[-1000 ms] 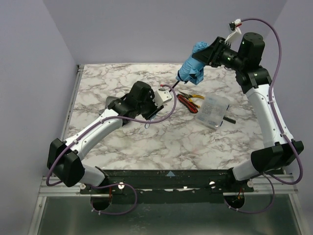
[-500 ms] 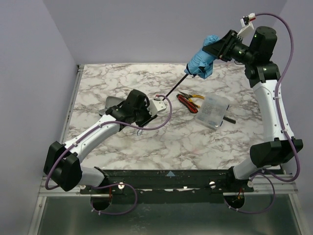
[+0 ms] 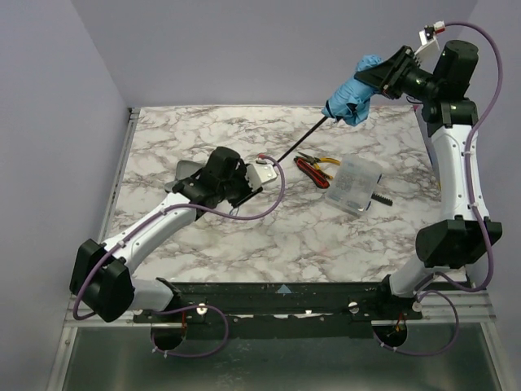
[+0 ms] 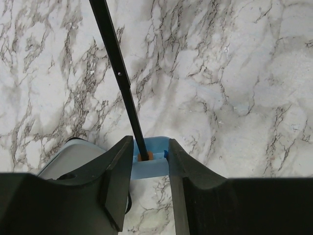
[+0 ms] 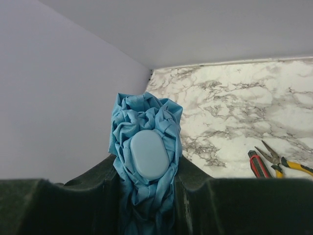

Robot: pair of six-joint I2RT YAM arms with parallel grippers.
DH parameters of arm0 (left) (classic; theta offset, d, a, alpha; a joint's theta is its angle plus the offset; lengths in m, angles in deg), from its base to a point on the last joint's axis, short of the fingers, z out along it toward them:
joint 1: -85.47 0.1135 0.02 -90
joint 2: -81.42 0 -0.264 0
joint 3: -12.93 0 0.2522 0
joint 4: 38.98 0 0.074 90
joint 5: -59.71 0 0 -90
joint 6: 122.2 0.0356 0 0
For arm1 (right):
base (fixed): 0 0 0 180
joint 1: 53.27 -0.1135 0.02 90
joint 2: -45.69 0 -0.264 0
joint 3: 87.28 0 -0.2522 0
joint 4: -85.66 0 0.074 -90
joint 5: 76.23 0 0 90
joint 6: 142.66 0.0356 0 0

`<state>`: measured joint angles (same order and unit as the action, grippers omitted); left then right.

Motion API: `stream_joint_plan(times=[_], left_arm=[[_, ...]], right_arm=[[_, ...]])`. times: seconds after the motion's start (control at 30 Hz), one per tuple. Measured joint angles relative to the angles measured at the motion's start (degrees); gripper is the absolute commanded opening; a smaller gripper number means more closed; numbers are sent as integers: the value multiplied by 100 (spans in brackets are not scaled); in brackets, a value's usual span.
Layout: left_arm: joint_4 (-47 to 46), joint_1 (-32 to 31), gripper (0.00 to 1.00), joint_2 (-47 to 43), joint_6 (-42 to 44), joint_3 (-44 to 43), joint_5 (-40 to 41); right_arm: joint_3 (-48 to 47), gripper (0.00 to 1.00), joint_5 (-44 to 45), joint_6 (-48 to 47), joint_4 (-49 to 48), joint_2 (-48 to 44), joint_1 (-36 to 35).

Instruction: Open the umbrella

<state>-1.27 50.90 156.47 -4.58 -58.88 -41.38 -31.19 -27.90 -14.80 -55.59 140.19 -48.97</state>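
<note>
The umbrella's folded sky-blue fabric bundle (image 3: 355, 99) hangs high at the back right, held in my right gripper (image 3: 376, 81), which is shut on it; in the right wrist view the bundle (image 5: 146, 147) with its oval blue end cap sits between the jaws. A thin black shaft (image 3: 303, 141) runs down-left to the light-blue handle (image 4: 149, 160), which my left gripper (image 3: 248, 181) is shut on, low over the marble table. In the left wrist view the shaft (image 4: 117, 73) rises from the handle between the fingers.
Red and yellow-handled hand tools (image 3: 313, 165) lie mid-table, also in the right wrist view (image 5: 274, 164). A clear-and-black plastic case (image 3: 356, 185) sits to their right. A grey flat piece (image 4: 73, 156) lies under my left gripper. Lilac walls close the back and sides.
My right gripper has moved up and to the right with the fabric bundle, drawing the black shaft out longer. My left gripper has stayed shut on the handle, shifting slightly left.
</note>
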Motion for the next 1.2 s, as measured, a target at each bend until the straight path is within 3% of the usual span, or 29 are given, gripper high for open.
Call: stream_joint_plan(times=[0.2, 0.33, 0.6, 0.8, 1.0, 1.2], left_arm=[[876, 72, 70, 133, -199, -719, -289], [1276, 151, 80, 63, -498, -1235, -813], [1137, 437, 81, -782, -1099, -1043, -1788], [568, 654, 80, -1132, -1502, -960, -2380], [367, 114, 83, -573, -1862, -2210, -2273], [188, -450, 88, 319, -2173, -3591, -1722]], right_arm=[[813, 1, -87, 267, -662, -293, 122], [1373, 0, -50, 334, -1029, -566, 225], [1626, 1, -190, 507, -1458, -732, 247], [2367, 1, -739, 1108, -2380, -960, 195], [3169, 1, -1163, 1517, -3141, -1233, -175], [3536, 0, -946, 1558, -3303, -1716, -411]])
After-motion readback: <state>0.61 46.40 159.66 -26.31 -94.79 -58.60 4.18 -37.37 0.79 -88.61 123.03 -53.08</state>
